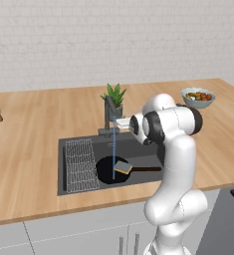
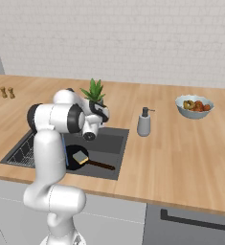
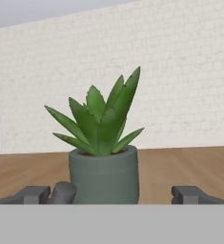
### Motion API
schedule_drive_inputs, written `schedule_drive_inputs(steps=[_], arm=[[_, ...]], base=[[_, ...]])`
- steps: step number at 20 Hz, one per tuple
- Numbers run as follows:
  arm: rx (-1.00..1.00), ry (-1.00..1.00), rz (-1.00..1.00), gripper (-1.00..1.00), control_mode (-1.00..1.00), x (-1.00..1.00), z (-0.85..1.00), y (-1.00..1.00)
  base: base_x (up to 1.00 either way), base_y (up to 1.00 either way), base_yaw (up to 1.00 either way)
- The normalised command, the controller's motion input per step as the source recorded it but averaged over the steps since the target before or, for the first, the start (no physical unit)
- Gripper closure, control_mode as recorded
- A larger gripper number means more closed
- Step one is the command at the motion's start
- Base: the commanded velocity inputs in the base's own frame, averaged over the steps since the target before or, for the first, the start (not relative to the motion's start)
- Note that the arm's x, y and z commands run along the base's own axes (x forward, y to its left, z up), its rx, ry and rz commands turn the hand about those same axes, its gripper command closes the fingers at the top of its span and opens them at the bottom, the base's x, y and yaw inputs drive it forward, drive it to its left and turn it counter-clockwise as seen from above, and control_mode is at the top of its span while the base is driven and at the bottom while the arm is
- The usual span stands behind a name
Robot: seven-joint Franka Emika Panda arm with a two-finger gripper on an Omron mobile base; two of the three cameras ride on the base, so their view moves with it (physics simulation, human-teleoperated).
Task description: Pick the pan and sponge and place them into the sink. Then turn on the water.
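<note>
Left to right on the wooden bench (image 1: 34, 149): two small brown shakers (image 2: 7, 92) stood at the far left near the wall side, well apart from everything else. Next came the sink (image 1: 61, 169), dark grey recessed basin, with a wire grid rack (image 1: 81, 165) lying in its left part. The pan (image 1: 110, 169), round and black, sat inside the sink just right of the rack, its long thin handle pointing right along the basin floor. The sponge (image 1: 122, 167), small, flat, dark top over a yellow layer, lay on the pan's right part, tilted a bit. The water (image 1: 113, 154) ran as a thin light-blue vertical stream from the dark grey faucet (image 1: 109, 115) down onto the pan. A potted plant (image 3: 102, 157), spiky green leaves in a grey-green pot, stood behind the faucet at the sink's back edge. The white arm bent over the sink's right side and blocked part of the basin in both base views. The end effector (image 3: 112, 194) was level with the plant, pointing straight at the pot; its fingertips (image 3: 188, 194) stood wide apart with nothing between them, so open and empty. Further right a grey soap dispenser (image 2: 144, 122) stood on the bench beside the sink, and at the far right a bowl of fruit (image 2: 195, 105) sat well apart.
</note>
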Motion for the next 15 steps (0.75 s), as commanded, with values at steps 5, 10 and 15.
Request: schedule_drive_inputs(steps=[5,10,15], arm=[[0.0,0.0,-0.02,-1.0,-1.0,-0.14,0.0,-0.64],[0.0,0.0,-0.02,-1.0,-1.0,-0.16,0.0,-0.58],[0.0,0.0,0.0,-1.0,-1.0,-0.06,0.0,-0.25]], base=[[0.0,0.0,0.0],[0.0,0.0,0.0],[0.0,0.0,0.0]])
